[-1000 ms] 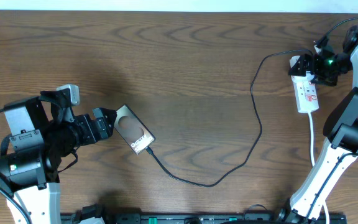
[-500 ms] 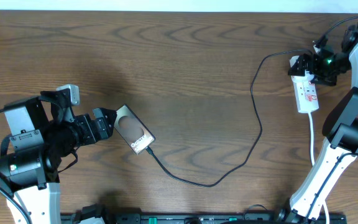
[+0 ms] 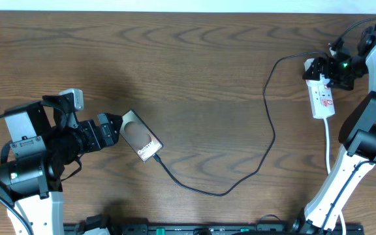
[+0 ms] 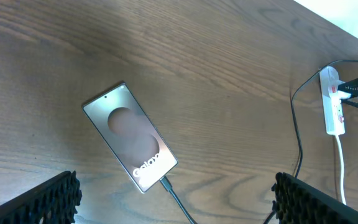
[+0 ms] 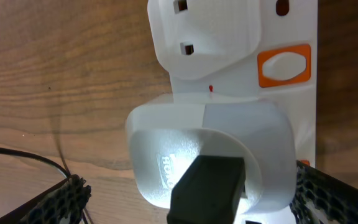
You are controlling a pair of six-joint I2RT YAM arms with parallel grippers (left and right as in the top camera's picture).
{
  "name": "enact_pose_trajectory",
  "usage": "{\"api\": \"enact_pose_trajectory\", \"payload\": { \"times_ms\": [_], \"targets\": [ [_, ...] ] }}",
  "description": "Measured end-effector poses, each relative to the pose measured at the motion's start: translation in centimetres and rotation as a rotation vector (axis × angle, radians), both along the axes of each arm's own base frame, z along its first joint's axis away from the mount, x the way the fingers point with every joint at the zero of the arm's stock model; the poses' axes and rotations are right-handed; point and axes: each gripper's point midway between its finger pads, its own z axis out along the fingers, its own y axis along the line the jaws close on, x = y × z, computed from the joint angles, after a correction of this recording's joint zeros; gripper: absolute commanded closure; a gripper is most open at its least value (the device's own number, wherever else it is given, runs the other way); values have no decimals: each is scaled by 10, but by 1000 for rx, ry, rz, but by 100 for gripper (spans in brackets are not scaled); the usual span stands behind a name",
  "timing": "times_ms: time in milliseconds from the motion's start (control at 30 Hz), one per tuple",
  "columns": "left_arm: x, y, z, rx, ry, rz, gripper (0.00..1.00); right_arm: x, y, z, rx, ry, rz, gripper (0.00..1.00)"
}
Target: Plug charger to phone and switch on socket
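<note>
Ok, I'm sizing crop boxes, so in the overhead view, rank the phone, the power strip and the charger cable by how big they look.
1. charger cable: thin, but by far the longest span.
2-3. power strip and phone: similar footprints. The strip looks slightly longer and the phone slightly wider, so I won't rank them.

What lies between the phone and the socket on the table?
Only the charger, its black cable looping across the bare table from phone to socket; the overhead view shows it.
</note>
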Motion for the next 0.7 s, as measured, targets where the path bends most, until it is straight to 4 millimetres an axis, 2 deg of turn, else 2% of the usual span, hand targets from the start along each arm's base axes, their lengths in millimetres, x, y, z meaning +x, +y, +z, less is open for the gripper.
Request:
{"api": "enact_pose_trajectory", "payload": {
  "times_ms": [700],
  "targets": [
    [0, 0, 0, 0, 1, 0, 2, -4, 6, 3, 39, 14, -15, 1]
  ]
}}
